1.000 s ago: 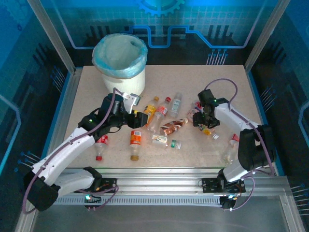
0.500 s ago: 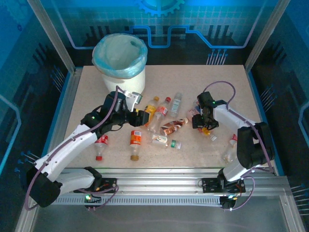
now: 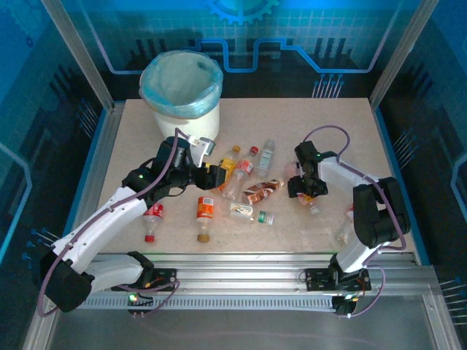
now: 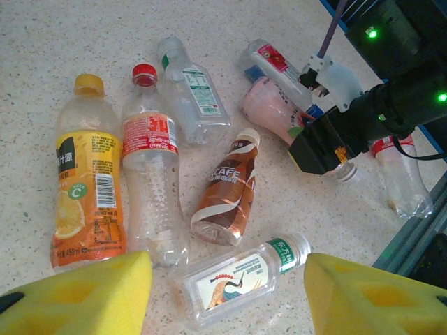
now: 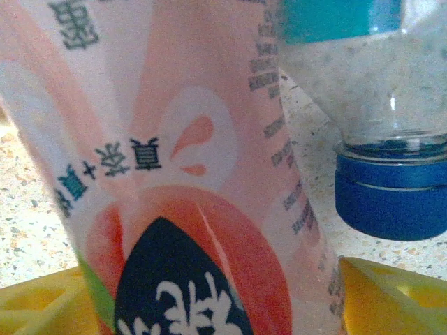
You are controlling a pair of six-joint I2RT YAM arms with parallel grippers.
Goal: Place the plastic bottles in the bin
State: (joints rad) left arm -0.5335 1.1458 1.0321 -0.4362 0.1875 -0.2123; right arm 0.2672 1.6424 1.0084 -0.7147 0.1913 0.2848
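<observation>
"450ml" on orange-label bottle [image 4: 84, 188], "CAFE" on brown bottle [image 4: 225, 192], Chinese characters on pink bottle [image 5: 174, 174]

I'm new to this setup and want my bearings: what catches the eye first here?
A scatter of plastic bottles lies mid-table. The white bin with its light-blue liner stands at the far left. The left gripper hangs open over the bottles, while a pink bottle sits between the right gripper's yellow fingers.
</observation>
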